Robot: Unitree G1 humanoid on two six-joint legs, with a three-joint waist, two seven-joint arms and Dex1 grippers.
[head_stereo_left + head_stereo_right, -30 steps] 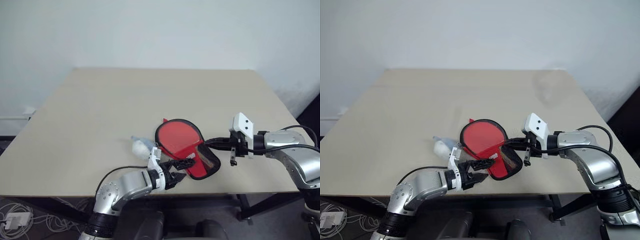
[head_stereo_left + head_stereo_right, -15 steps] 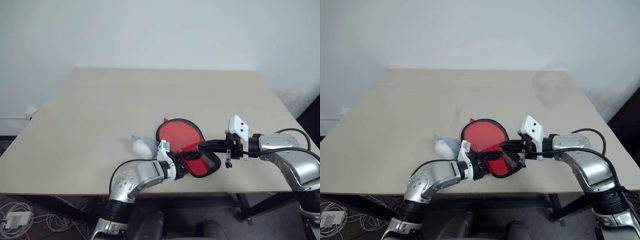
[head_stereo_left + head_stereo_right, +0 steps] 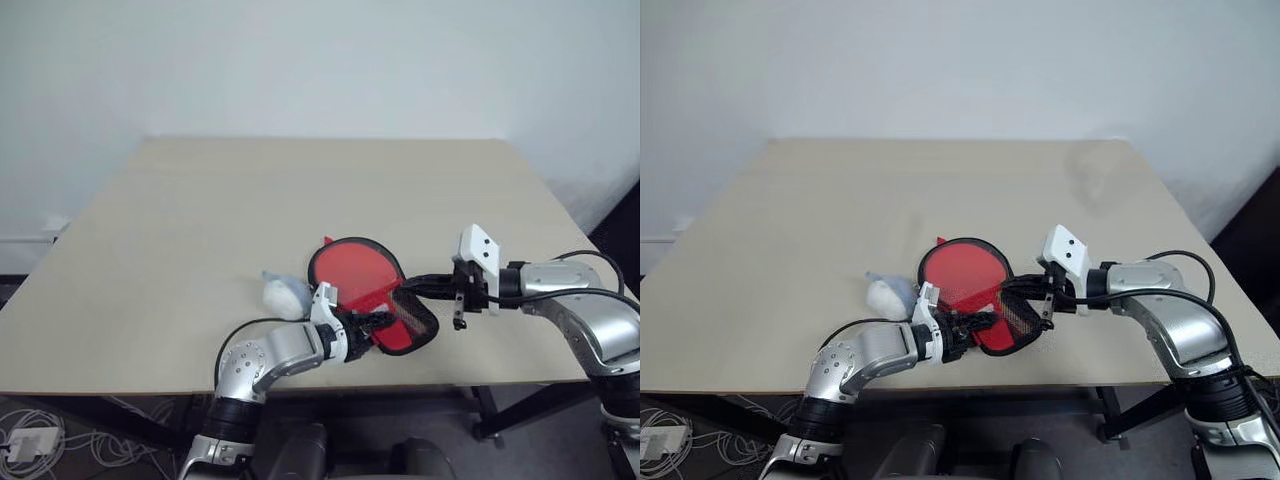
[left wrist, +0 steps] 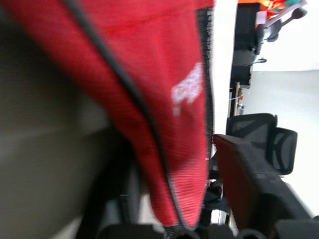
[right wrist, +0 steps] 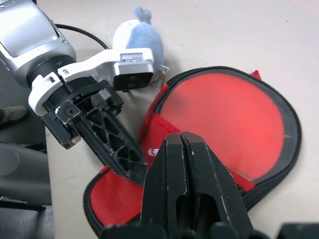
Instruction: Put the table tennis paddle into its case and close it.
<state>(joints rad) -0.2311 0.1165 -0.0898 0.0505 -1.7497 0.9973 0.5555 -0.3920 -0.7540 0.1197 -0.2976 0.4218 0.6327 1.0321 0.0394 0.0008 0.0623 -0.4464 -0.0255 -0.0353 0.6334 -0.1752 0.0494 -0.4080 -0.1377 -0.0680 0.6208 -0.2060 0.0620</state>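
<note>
Paddle (image 3: 350, 275) sits inside the case (image 5: 124, 199) near the table's (image 3: 200, 220) front edge. Your right gripper (image 5: 182, 149) is pinched shut on the flap, lifting it; your left gripper (image 3: 372, 322) is closing on the lower edge.

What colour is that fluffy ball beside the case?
The pom-pom is white and grey-blue, clearest in the right wrist view.

case (image 3: 375, 310) on table (image 3: 200, 220) near front edge, pom-pom (image 3: 283, 295) just left, paddle (image 5: 234, 124) inside
</note>
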